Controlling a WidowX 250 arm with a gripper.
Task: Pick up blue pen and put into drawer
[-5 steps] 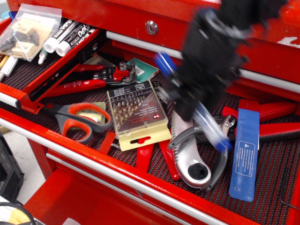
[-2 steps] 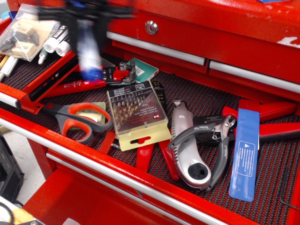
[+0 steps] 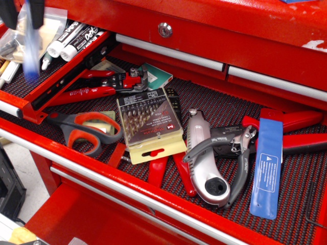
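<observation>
At the top left corner, the dark gripper (image 3: 23, 13) is only partly showing, its two black fingers (image 3: 37, 11) cut off by the upper edge. They are opening to let go of the blue pen (image 3: 30, 48), which is hanging down from them, blurred, with its blue end pointing toward the liner below. The pen is sitting in the air over the small red drawer (image 3: 56, 76), not resting on anything that can be made out.

Inside that narrow drawer, a clear plastic bag (image 3: 23, 41) of small parts is lying just behind the pen, and two white markers (image 3: 76, 40) with black lettering are lying side by side along the drawer's right wall.

Below and to the right, the wide red drawer (image 3: 153, 196) is standing open and is crowded with tools. Orange-handled scissors (image 3: 84, 130) are lying near its front left. Beside them a clear case of drill bits (image 3: 148, 125) is resting on red-handled tools. Further right, a silver utility knife (image 3: 204, 163) is touching a pair of grey pliers (image 3: 237, 153), and a flat blue plastic strip (image 3: 266, 166) is lying well apart from the pen.
</observation>
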